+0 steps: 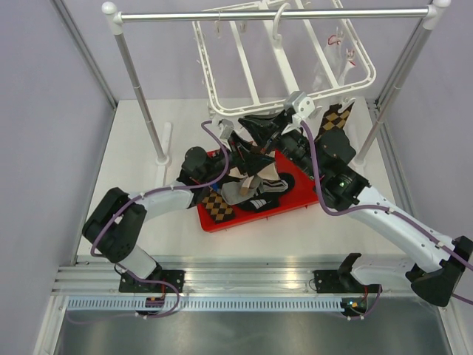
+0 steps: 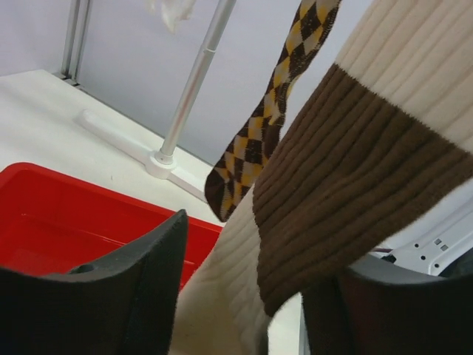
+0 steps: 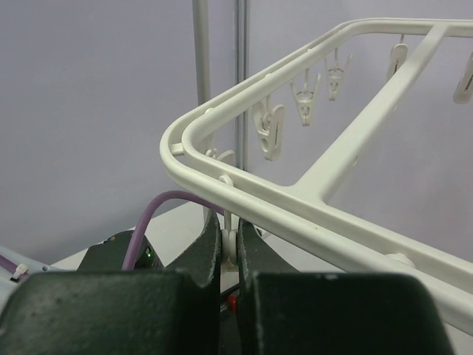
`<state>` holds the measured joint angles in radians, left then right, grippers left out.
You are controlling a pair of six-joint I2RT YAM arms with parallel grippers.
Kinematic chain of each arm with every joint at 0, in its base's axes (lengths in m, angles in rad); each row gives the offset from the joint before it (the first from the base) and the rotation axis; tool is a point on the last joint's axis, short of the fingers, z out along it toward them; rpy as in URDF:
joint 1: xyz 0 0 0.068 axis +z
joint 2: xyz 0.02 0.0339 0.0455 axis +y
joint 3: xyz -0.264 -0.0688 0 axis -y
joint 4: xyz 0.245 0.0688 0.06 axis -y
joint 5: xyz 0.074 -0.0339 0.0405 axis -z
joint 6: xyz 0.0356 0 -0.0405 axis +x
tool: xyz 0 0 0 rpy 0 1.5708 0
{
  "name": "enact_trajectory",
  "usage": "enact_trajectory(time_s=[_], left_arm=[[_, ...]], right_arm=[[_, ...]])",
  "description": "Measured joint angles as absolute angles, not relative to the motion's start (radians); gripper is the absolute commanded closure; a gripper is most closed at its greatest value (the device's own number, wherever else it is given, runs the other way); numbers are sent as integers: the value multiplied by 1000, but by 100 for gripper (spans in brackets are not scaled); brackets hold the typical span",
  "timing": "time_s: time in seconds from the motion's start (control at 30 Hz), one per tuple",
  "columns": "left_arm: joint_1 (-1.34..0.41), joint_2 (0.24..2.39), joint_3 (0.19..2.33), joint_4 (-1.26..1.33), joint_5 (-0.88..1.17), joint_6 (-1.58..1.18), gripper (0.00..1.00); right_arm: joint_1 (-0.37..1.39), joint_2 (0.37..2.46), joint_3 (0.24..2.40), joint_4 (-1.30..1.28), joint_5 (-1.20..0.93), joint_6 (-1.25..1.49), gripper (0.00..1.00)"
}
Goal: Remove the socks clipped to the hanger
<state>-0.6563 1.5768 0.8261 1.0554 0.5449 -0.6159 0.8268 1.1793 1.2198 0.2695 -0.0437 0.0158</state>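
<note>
Top external view has the large white plastic rectangular drying hanger [image 3: 295, 211] hooked on the silver metal rail stand [image 1: 273, 13], its near edge tilted down toward both arms. One brown-mustard argyle sock [image 1: 338, 118] hangs from the hanger's right corner. Below, on the white table [image 1: 148, 148], the shallow red plastic tray [image 2: 66, 214] holds a second argyle sock [image 1: 218, 207], a grey sock [image 1: 238, 194] and a black sock with white marks [image 1: 260, 201]. In the left wrist view, the left gripper [image 2: 262, 244] has its black fingers [image 2: 148, 288] apart on either side of a ribbed brown-and-cream striped sock [image 2: 355, 163] that runs down between them; whether they press on it cannot be told. In the right wrist view, the right gripper [image 3: 230, 229] is pinched together on a small white plastic clip [image 3: 230, 248] just under the hanger's curved corner.
</note>
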Motion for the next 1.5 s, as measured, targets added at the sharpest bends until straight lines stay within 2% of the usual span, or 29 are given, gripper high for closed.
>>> enact_trajectory(time_s=[0.03,0.07,0.13,0.17,0.23,0.27,0.33,0.37,0.43,0.5,0.6,0.83,1.2,1.5], left_arm=[[-658,1577,828,1046,542,-613,46],[-659,1577,830,1036,541,-612,60],[-661,1577,833,1015,541,-608,79],[-661,1576,834,1003,542,-605,93],[-661,1575,838,981,542,-601,98],[-661,1572,840,968,542,-599,98],[-661,1560,840,944,542,-598,98],[-661,1552,840,932,542,-597,98],[-661,1528,840,910,542,-596,98],[-661,1504,840,899,542,-595,98],[-661,1476,840,886,541,-593,98],[-645,1459,845,867,541,-592,98],[-623,1454,857,853,551,-592,98],[-612,1450,867,834,554,-593,98]], right_arm=[[827,1179,1220,269,-44,16,99],[827,1179,1221,268,-44,16,99],[827,1179,1224,268,-44,16,99],[827,1180,1225,268,-44,16,99],[827,1180,1226,268,-43,16,95],[827,1180,1226,267,-43,17,81],[828,1182,1226,264,-43,30,60],[828,1183,1226,262,-44,30,45],[828,1183,1226,253,-43,35,37],[828,1183,1226,248,-39,35,25],[828,1180,1225,233,-36,37,19],[828,1103,1173,193,-34,39,14],[827,916,1033,143,-59,40,12],[825,908,1021,81,-145,39,12]])
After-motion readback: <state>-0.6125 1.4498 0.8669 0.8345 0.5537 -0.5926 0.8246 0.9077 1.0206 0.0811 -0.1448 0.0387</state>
